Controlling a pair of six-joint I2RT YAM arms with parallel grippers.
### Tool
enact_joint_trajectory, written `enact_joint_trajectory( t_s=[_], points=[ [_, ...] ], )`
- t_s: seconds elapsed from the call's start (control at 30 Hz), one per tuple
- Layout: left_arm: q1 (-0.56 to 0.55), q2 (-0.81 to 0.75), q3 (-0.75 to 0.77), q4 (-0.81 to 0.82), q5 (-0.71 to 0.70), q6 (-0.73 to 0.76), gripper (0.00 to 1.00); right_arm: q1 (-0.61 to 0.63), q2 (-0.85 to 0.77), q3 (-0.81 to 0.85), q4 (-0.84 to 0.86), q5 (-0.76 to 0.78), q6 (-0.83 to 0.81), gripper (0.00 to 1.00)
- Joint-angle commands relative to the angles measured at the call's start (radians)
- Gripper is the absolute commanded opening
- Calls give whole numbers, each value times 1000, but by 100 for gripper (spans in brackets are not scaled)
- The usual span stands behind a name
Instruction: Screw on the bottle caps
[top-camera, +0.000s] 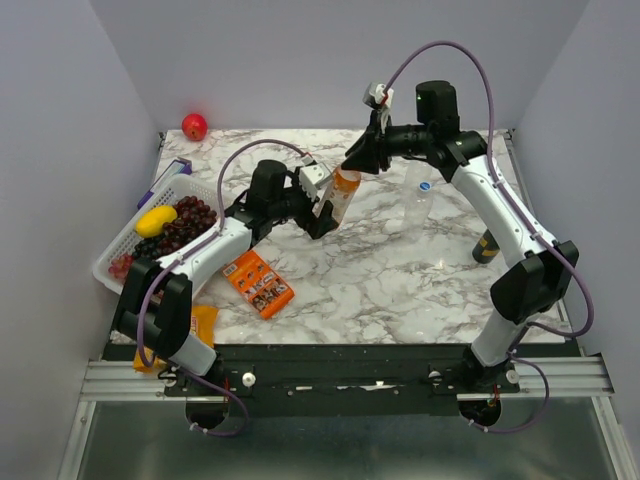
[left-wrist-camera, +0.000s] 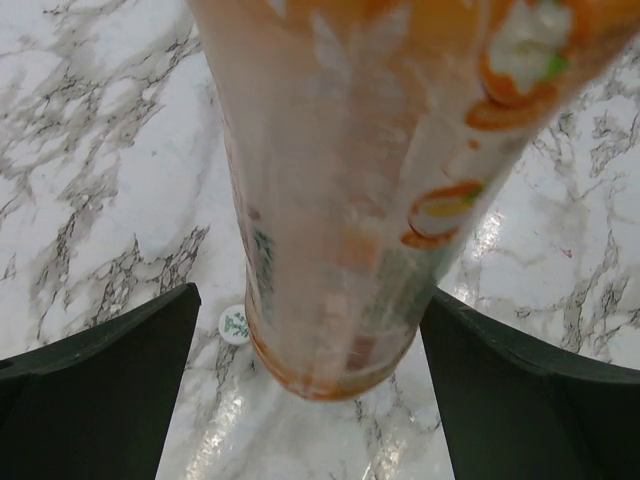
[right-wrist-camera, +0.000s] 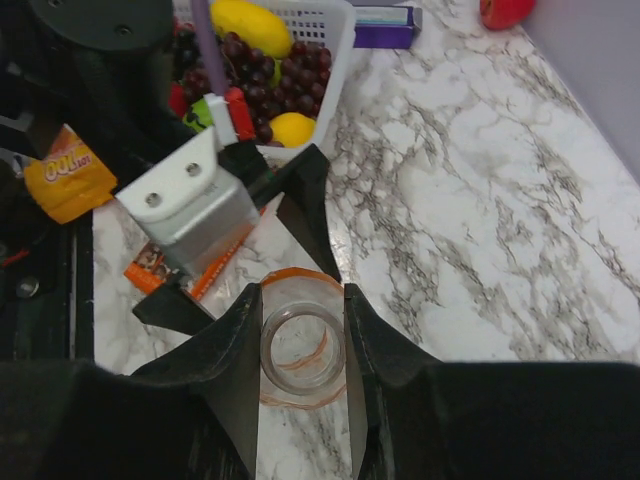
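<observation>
Both grippers are at the orange bottle (top-camera: 341, 197) mid-table (top-camera: 400, 280): left gripper (left-wrist-camera: 310, 330) is open around its body, right gripper (right-wrist-camera: 302, 345) grasps its open, capless neck. Just beside its base lies a whitish cap (left-wrist-camera: 235, 325). Capping looks barely begun.

The left arm runs from its base at the lower left of the top view up toward the centre; its gripper (top-camera: 322, 218) sits just left of centre, fingers (left-wrist-camera: 110, 400) spread to either side of the frame; the right arm arches from the lower right up and over to the upper centre; its gripper (right-wrist-camera: 303, 350) points sideways, fingers (right-wrist-camera: 235, 370) set closely together.
</observation>
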Motion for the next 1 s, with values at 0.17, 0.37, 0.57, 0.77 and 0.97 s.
enact_joint_trajectory(
  t_s=[0.17,0.37,0.57,0.77,0.97],
  points=[
    [-37,57,69,50,124,-26,99,14,-37,-32,53,-100,96,13],
    [-77,49,68,4,169,14,97,15,-52,-55,57,-129,107,13],
    [-79,34,53,-34,178,52,94,17,-73,-66,54,-115,86,13],
    [-72,3,19,-55,211,72,82,17,-69,-55,47,-123,90,15],
    [-69,-9,10,-15,234,20,65,28,-72,-74,42,-154,112,31]
  ],
)
